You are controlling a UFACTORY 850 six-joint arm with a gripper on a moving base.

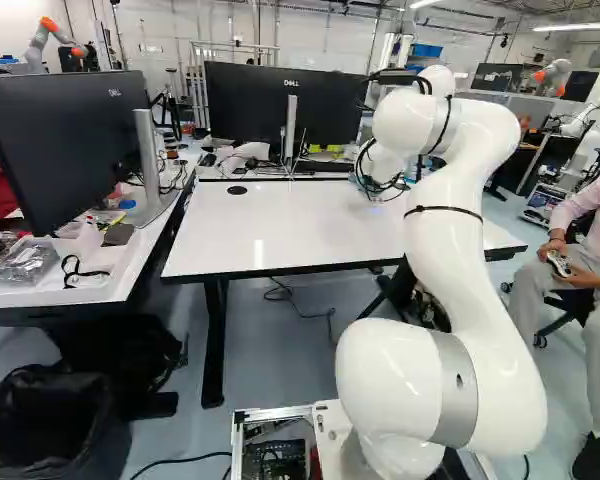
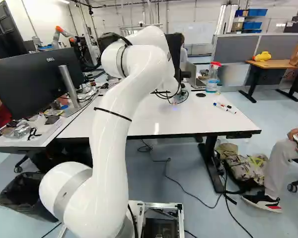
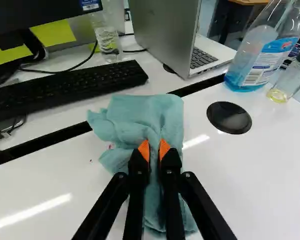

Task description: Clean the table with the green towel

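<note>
The gripper (image 3: 154,145) is closed to a narrow gap, with a fold of the green towel (image 3: 140,112) pinched between its orange pads; the towel is bunched on the white table (image 3: 55,165), its far end laid across the dark seam. Beyond that seam a keyboard (image 3: 65,84) and an open laptop (image 3: 165,32) are seen, while a round black cap (image 3: 229,118) is set in the tabletop beside the towel. Near the spray bottle (image 2: 212,79), markers (image 2: 224,107) are seen on the table in the right base view.
</note>
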